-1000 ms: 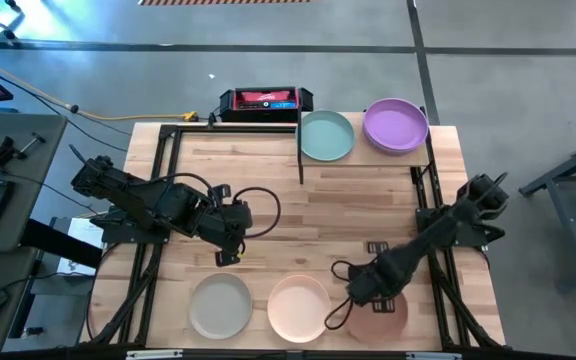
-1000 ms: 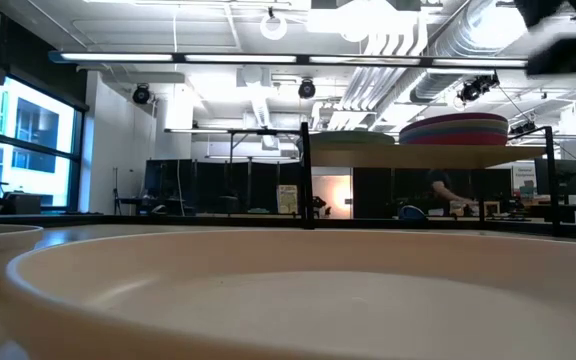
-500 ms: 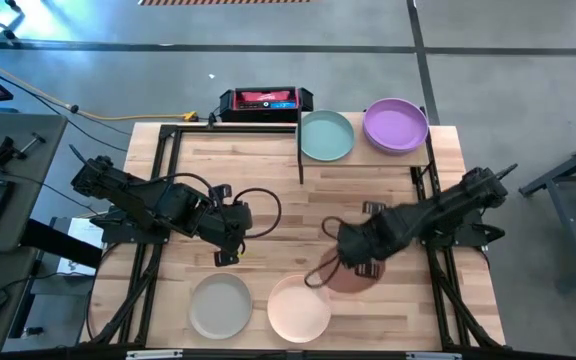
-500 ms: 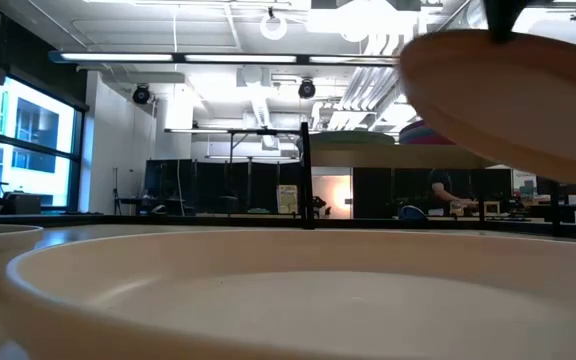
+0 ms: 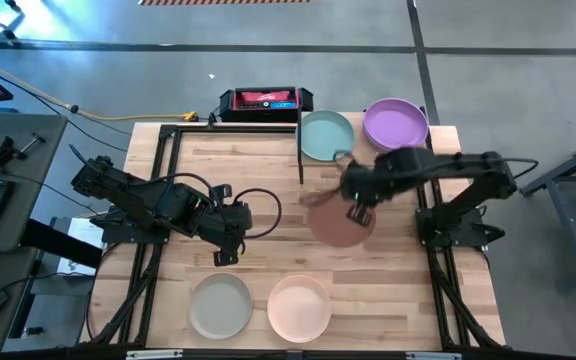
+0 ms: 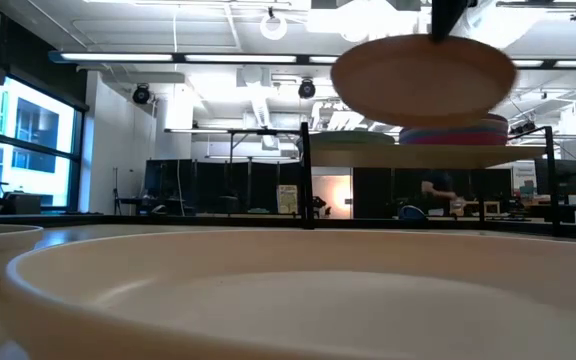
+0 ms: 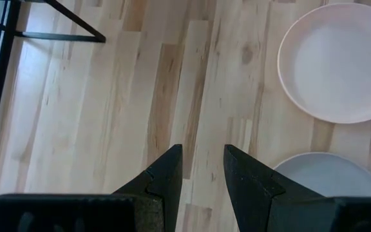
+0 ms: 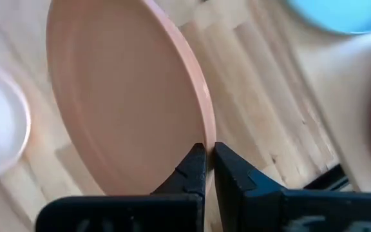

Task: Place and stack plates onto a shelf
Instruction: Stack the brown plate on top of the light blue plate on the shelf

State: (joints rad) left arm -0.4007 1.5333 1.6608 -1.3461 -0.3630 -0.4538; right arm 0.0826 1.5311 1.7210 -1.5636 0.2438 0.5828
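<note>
- Plates on view in the high view number five: a grey-beige plate at lower left, a peach plate beside it at lower centre, a terracotta plate held mid-frame, a pale teal plate and a purple plate on the shelf at upper right; the low view shows the purple one tops a stack.
- Left gripper, left of centre, waits with jaws spread and empty.
- Right gripper has its jaws pinching the terracotta plate's rim; the plate hangs clear above the table.
- The shelf lies toward the upper right of the carried plate, just beyond it; the right arm is nearer.
</note>
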